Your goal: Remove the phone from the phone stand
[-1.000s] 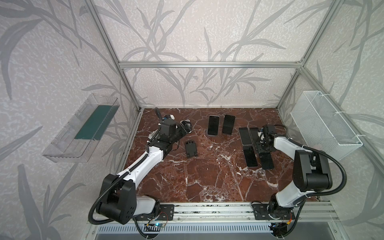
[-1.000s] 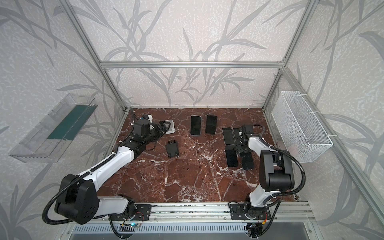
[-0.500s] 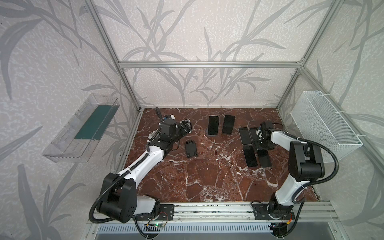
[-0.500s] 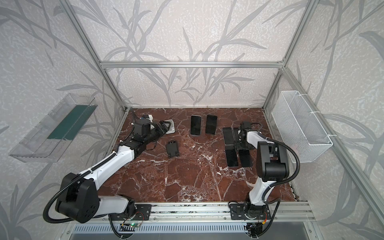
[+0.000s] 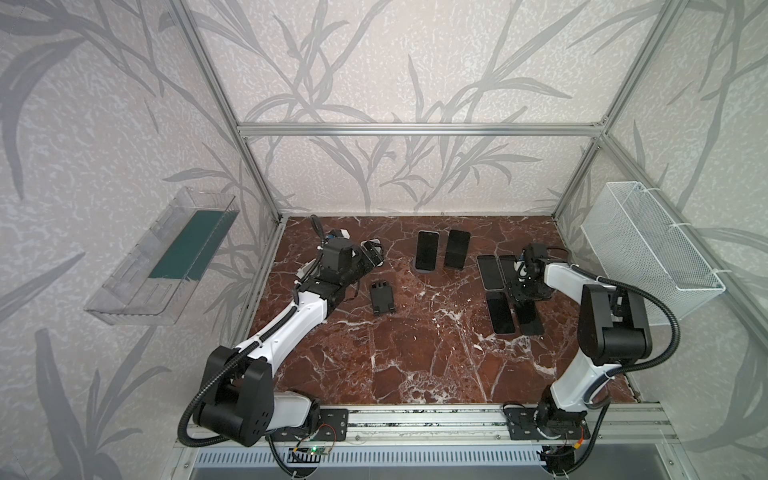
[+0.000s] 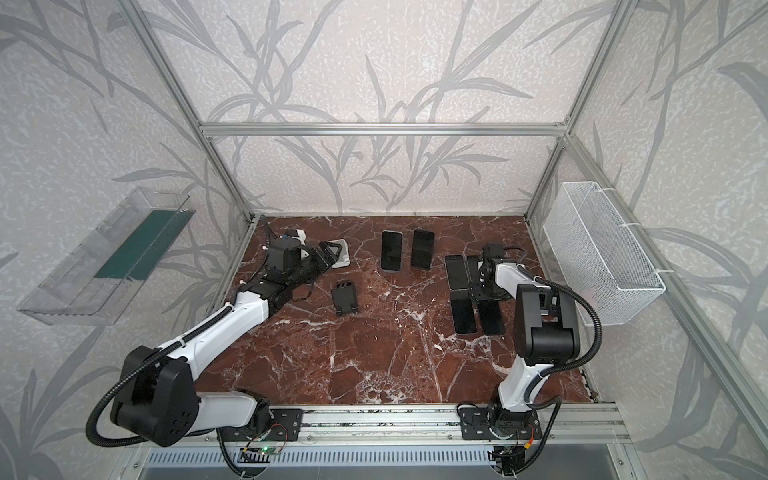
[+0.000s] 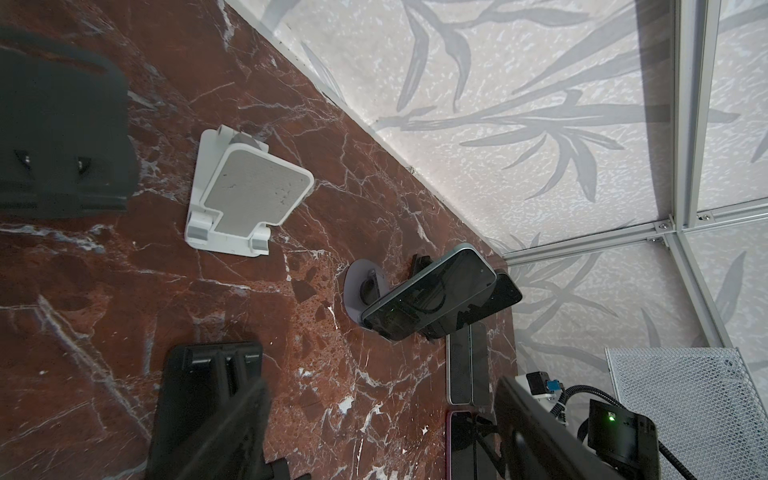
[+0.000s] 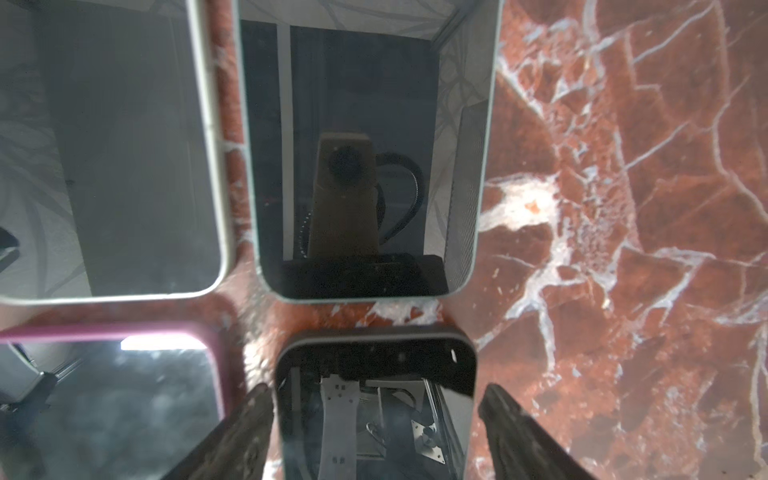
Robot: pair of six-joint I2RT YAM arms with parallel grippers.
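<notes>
Both open — right jaws astride a black phone [image 8: 374, 415]; left jaws near white stand [image 7: 249, 195].

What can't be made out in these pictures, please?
- The stand of the black propped phone: under it in both top views, largely behind the teal phone in the left wrist view.
- The pink phone: right wrist view, blurred, cut by the edge.
- Fingers of the left gripper: left wrist view, blurred, cut by the edge.
</notes>
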